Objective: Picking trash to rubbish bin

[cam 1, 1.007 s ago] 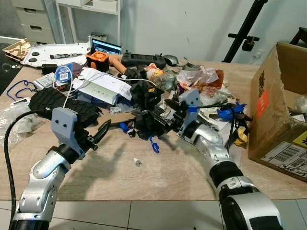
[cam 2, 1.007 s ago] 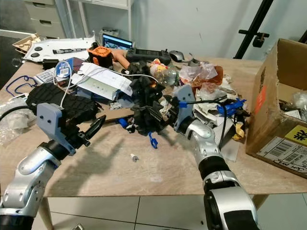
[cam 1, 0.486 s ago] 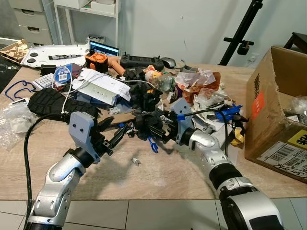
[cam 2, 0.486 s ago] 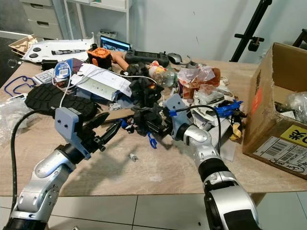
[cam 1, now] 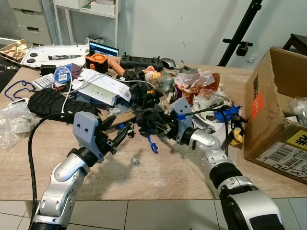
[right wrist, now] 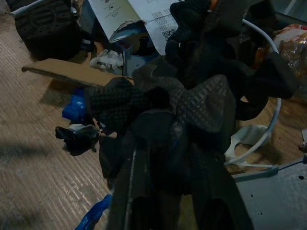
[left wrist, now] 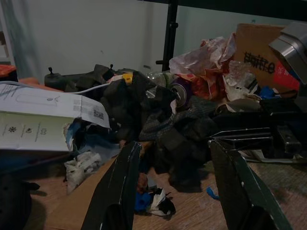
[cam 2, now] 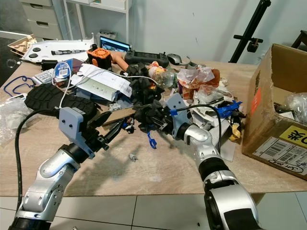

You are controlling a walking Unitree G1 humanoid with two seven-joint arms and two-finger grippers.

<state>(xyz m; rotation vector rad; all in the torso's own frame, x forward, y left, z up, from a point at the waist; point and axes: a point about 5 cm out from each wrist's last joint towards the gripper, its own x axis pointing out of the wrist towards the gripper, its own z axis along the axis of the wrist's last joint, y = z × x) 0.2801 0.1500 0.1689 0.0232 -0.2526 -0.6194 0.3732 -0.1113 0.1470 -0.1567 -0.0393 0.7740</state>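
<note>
You see matt, rough-knit black cloth gloves on a pale wood-grain table, beside a brown corrugated cardboard box.

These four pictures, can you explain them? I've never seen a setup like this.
A humanoid robot stands at a cluttered wooden table. Two pictures come from its head camera, two from cameras on its wrists. Each silver arm ends in two long black fingers. The right gripper is closed on a crumpled black textured glove at the edge of the trash pile. The left gripper hovers open, pointing at the same pile. Nearby lie crumpled wrappers, a white printed sheet and a brown cardboard box.
</note>
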